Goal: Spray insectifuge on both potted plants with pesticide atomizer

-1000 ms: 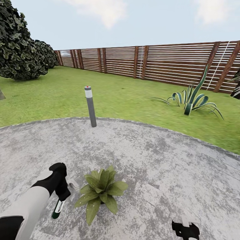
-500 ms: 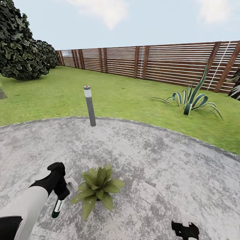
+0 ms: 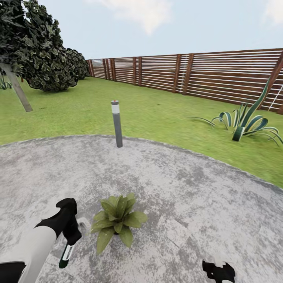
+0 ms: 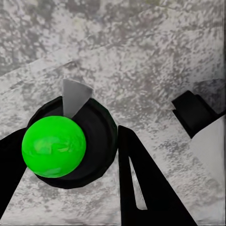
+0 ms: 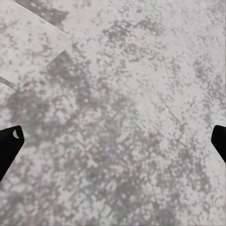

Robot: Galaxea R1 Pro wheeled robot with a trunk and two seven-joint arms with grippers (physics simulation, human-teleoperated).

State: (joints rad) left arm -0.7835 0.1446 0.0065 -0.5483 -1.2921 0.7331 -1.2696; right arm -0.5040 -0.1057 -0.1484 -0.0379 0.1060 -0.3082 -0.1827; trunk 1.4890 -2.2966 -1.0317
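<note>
Left gripper [image 3: 70, 237] is clamped on the small dark green-black spray bottle with a pale nozzle head [image 3: 66, 253]; in the left wrist view the black fingers [image 4: 141, 179] flank its dark round body with a bright green end [image 4: 54, 146]. Bottle hangs base-down over the mottled grey paved patio [image 3: 188, 184], just beside the low rosette of broad green leaves [image 3: 117, 222], not touching it. Likely held close so spray reaches the leaves, but the nozzle's aim I can't tell. Whitish specks visible on some leaves, so coverage looks started. Right gripper [image 3: 218, 272] hangs low with jaws wide apart, nothing between them, probably parked out of the way. Tall grey bollard lamp [image 3: 116, 123] stands well apart at the lawn edge
</note>
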